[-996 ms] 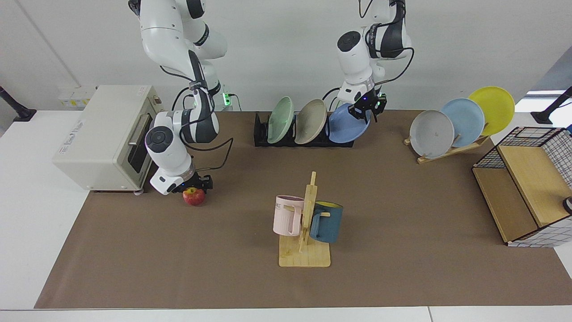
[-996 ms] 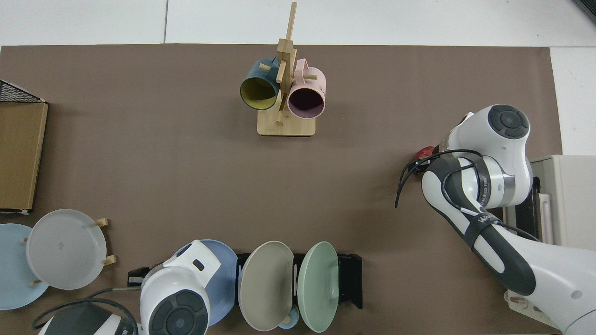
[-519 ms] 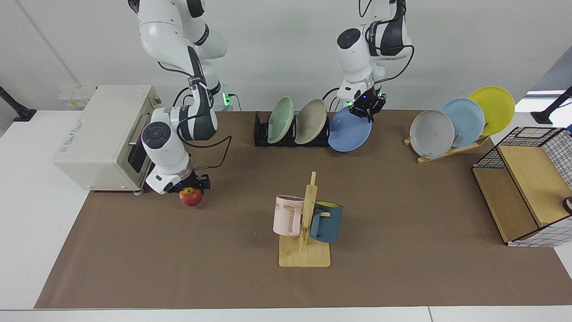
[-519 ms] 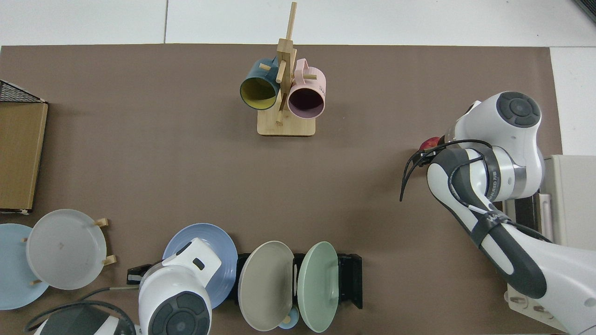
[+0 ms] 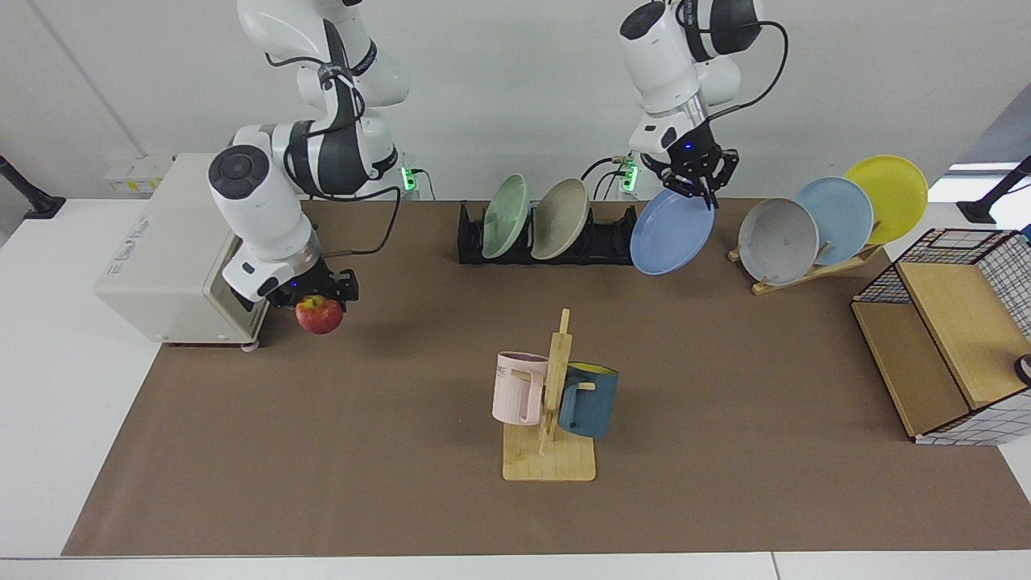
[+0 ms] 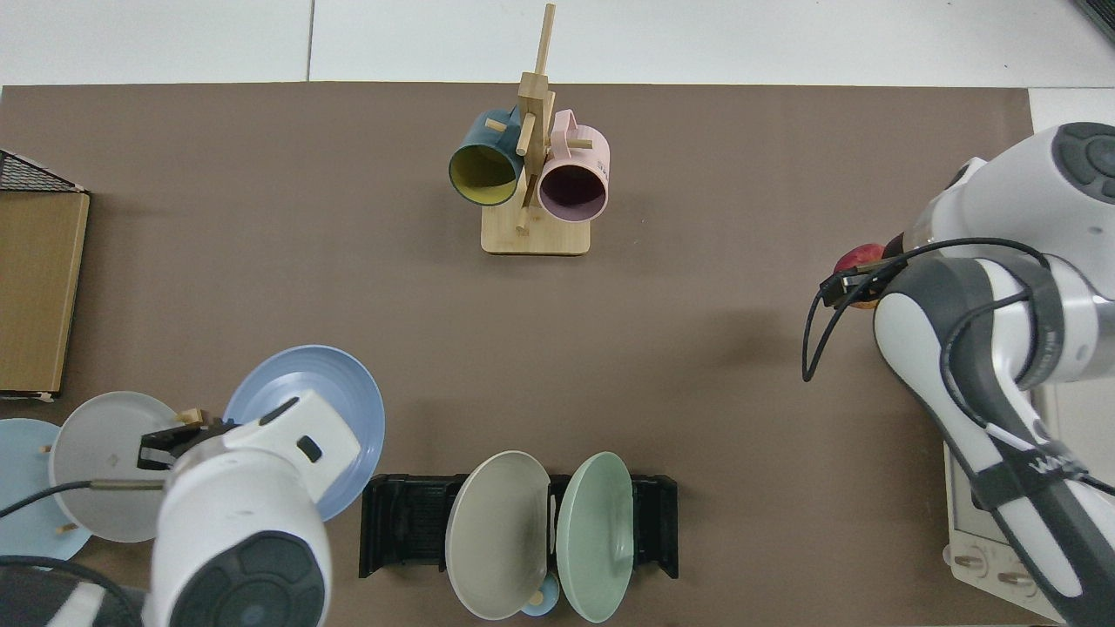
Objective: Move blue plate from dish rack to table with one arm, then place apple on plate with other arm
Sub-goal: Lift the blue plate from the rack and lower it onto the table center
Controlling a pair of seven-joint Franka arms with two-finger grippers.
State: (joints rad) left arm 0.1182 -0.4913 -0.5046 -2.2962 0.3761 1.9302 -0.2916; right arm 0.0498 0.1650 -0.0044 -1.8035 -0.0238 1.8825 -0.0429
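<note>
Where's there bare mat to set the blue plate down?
Open mat lies between the dish rack and the mug tree, and either side of the tree. Crowded by the wooden plate stand, where the left gripper holds the blue plate.

The pink mug (image 5: 519, 387) reads "ME".

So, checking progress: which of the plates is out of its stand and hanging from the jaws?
The blue plate, held by its top rim in the left gripper, clear of the dish rack.
</note>
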